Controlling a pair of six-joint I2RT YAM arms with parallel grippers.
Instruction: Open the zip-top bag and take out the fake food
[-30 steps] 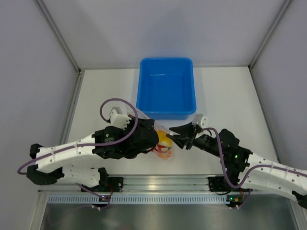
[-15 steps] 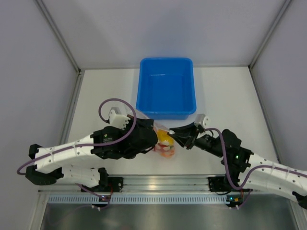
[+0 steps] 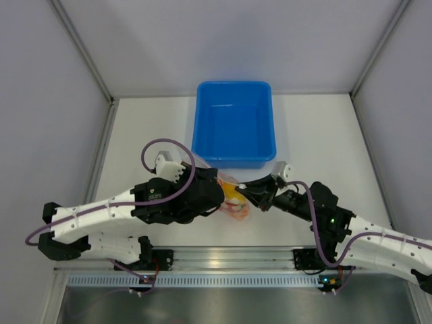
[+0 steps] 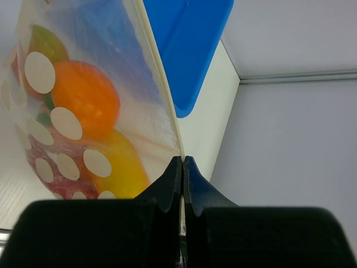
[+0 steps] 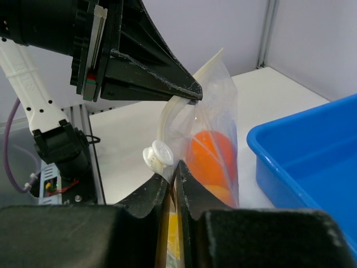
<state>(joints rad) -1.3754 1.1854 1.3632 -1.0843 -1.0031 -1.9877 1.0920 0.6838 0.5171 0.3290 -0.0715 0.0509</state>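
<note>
Left gripper (image 4: pixel 182 163) is clenched on the edge of the clear, white-dotted plastic zip-top bag (image 4: pixel 67 124); right gripper (image 5: pixel 174 168) grasps it too. Glossy orange fake food (image 4: pixel 90 100) lies inside, near the blue plastic tub (image 3: pixel 234 128).

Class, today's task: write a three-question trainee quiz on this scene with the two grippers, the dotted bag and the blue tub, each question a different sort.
1. True or false: the left gripper and the right gripper are both shut on the zip-top bag.
2. Fill in: the blue tub holds ___ fake food.
3. The fake food is: A inside the bag; B in the tub; C clamped directly between fingers.
Key: 1 true; 2 no; 3 A.
</note>
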